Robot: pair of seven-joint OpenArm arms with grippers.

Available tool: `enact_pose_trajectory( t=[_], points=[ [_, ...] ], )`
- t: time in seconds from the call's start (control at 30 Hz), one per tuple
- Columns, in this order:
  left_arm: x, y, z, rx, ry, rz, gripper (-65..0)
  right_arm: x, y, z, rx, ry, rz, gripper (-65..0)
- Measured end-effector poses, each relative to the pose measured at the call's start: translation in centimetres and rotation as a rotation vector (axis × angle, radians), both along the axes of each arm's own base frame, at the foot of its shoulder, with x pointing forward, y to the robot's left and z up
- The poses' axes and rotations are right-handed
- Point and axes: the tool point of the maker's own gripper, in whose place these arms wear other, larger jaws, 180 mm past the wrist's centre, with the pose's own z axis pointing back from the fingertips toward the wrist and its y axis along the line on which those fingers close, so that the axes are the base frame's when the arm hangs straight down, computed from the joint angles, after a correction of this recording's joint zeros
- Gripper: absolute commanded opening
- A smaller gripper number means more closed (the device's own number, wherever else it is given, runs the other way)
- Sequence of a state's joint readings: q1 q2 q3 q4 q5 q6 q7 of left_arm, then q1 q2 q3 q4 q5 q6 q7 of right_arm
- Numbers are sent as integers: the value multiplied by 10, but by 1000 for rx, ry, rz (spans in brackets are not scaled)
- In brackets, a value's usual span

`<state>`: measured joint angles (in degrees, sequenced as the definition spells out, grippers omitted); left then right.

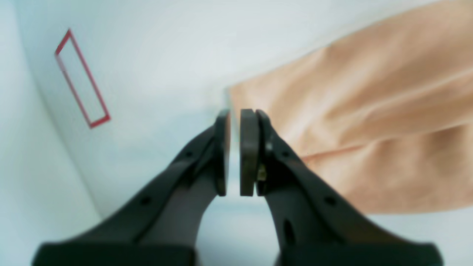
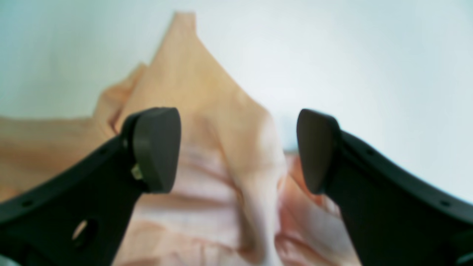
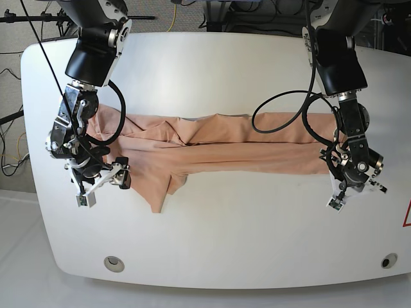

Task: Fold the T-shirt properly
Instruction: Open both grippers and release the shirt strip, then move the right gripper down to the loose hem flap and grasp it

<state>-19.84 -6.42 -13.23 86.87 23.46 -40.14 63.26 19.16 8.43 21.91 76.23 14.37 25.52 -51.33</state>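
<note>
We see the T-shirt (image 3: 218, 151) stretched in a long band across the surface (image 3: 225, 64), right end effector (image 2: 238, 147) wide over one end, left end effector (image 1: 232, 153) nearly closed, empty beside the other edge, probably to regrasp.

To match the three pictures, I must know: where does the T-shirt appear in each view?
Left wrist: T-shirt fills the right side, beside the left claw.
Right wrist: T-shirt at centre and lower left, under the open right claw.
Base: T-shirt stretched across the middle.
Shared landmark: the white table.
</note>
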Motion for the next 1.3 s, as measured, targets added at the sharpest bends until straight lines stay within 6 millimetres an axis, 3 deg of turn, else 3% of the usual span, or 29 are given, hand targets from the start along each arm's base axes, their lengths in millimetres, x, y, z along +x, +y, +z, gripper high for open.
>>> enact_pose_trajectory(
  t=[0.5, 0.87, 1.0, 1.3],
  points=[
    [-20, 35, 44, 147, -102, 10, -607, 33, 16, -32, 78, 5, 35, -174],
    [-45, 49, 29, 151, -63, 38, -607, 41, 8, -55, 78, 2, 19, -173],
    [-52, 60, 30, 163, -55, 70, -607, 46, 11, -58, 83, -23, 23, -173],
    [-60, 65, 23, 156, -40, 88, -607, 54, 14, -62, 81, -39, 35, -173]
  ],
)
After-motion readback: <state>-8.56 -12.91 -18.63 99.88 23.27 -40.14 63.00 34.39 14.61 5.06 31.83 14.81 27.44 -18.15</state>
